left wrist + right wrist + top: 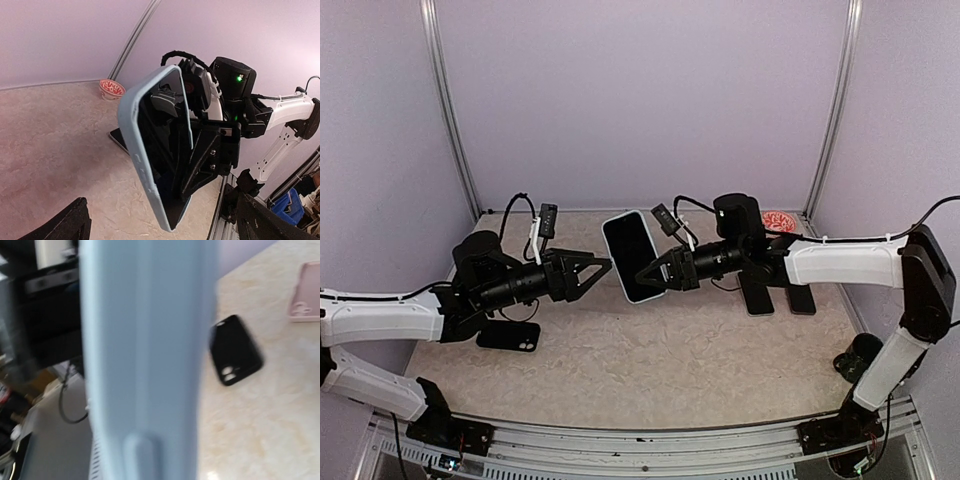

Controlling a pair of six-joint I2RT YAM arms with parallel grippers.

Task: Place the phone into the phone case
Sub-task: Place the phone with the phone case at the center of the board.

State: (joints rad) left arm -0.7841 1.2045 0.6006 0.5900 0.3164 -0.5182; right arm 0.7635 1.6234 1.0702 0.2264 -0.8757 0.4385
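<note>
Blue-cased phone: 1, centre frame.
Black case: 1, lower left.
Dark flat handsets: 2, right of centre.
Pink case: 1, upper right of the right wrist view.
Red bowl: 1.

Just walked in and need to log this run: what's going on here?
The right tool is shut on the phone, which sits in a light blue case, held up over the table. The left tool faces it, wide open and empty. A black case lies flat on the left side.
</note>
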